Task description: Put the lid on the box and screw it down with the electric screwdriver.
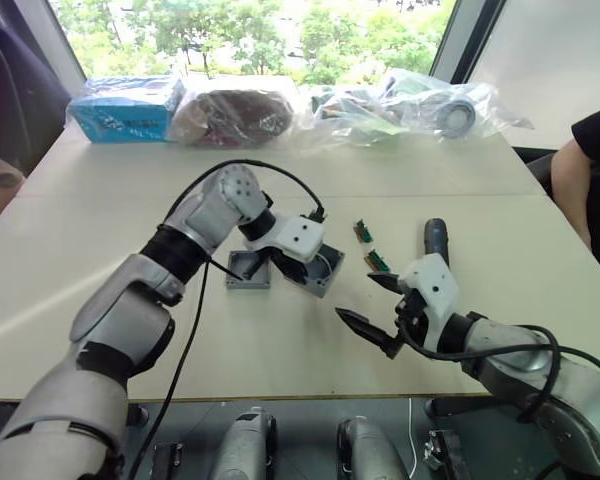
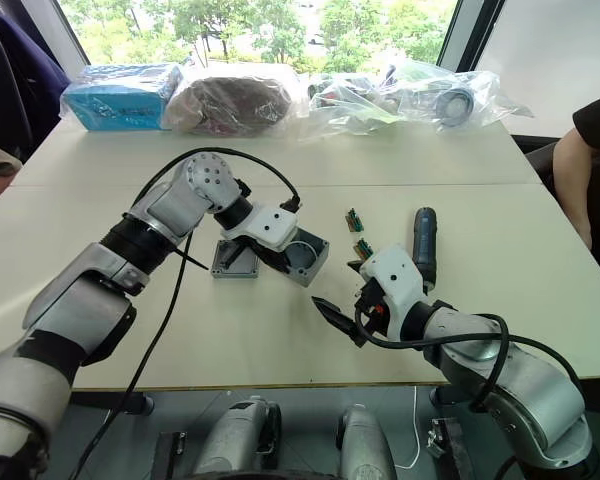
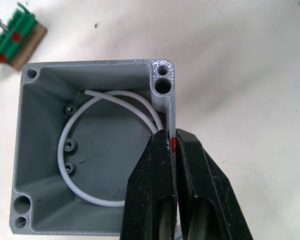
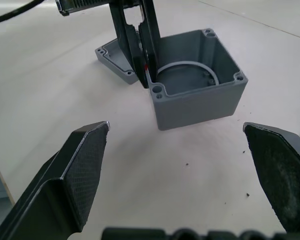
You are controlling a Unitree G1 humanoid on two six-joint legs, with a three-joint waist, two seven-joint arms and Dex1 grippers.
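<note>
one box [image 4: 197, 82] pinched in left claw [image 3: 171, 150], one lid [image 4: 115, 57] beside, right claw [image 4: 182, 172] wide

No text, label, brand, number or sign can be read on anything in these views.

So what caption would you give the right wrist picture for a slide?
Open right tool faces the grey box, whose wall the left tool pinches, with the lid lying behind.
</note>
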